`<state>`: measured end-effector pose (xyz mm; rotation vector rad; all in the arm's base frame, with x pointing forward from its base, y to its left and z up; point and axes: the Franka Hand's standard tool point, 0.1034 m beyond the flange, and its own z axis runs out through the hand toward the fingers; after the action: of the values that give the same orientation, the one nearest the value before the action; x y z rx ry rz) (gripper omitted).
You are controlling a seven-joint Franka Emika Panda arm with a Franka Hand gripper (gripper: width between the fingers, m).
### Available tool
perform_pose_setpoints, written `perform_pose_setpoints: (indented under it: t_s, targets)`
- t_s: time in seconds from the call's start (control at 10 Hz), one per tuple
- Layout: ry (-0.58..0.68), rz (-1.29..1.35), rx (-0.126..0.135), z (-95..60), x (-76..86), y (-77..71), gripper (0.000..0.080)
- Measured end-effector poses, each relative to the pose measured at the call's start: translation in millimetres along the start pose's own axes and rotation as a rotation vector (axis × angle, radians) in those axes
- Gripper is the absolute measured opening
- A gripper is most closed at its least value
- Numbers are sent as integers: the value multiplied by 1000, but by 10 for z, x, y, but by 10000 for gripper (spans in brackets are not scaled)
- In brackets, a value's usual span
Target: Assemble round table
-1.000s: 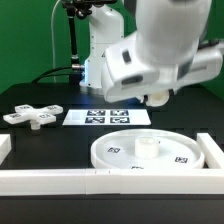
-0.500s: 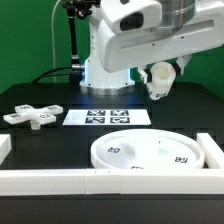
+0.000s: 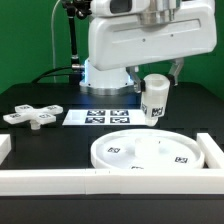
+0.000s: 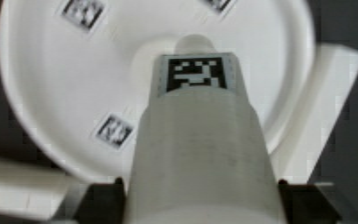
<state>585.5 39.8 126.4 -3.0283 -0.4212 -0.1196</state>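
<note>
My gripper (image 3: 158, 76) is shut on the short white cylindrical leg (image 3: 155, 99) and holds it upright in the air, above the far edge of the large rimmed round disc (image 3: 130, 155). The disc lies flat on the black table at the front, its tags facing up. In the wrist view the leg (image 4: 202, 130) fills the middle between the dark fingers (image 4: 101, 203), with the disc (image 4: 87, 90) behind it. The cross-shaped base (image 3: 32, 116) lies on the table at the exterior view's left, well away from the gripper.
The marker board (image 3: 108, 117) lies flat between the base and the robot's pedestal. Long white border rails run along the front (image 3: 60, 181) and at the exterior view's right (image 3: 213, 152). The arm's large white body hangs over the table's back.
The leg was already in the gripper a second ago. The gripper has turned it, and it now hangs upright over the disc's far edge.
</note>
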Motion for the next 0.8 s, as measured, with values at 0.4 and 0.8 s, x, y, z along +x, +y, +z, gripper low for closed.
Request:
perform_pose_setpoints:
  t_s: [0.4, 0.8]
  targets:
    - [235, -13, -87, 29, 17, 149, 409]
    - [260, -22, -101, 64, -101, 74, 409]
